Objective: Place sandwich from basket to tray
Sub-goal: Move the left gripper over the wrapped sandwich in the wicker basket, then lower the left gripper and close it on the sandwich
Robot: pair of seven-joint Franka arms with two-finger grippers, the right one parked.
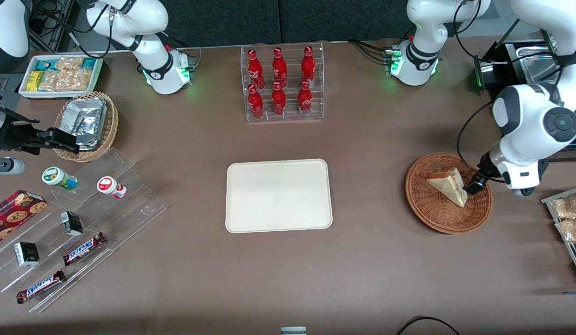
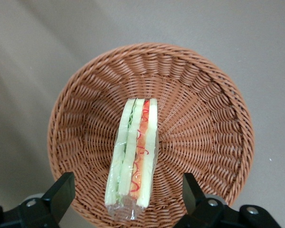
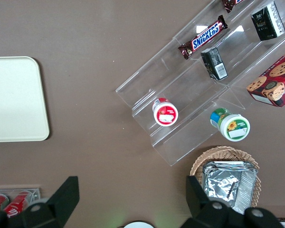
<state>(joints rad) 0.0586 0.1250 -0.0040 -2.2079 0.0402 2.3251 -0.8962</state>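
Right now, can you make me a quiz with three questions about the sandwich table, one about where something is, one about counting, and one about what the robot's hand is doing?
1. Where is the sandwich?
A. on the tray
B. in the basket
C. in the bottle rack

2. How many red bottles stand in the clear rack?
A. four
B. six
C. eight

3. What is the gripper doing?
A. hanging over the sandwich, jaws open on either side of it
B. shut on a bottle
C. resting on the tray

Answers:
1. B, the wedge stands on edge in the reddish-brown woven basket, while the cream tray holds nothing.
2. B, two rows of three show in the front view.
3. A, the wrist view shows a wide gap between the jaws with the sandwich between them, not yet squeezed.
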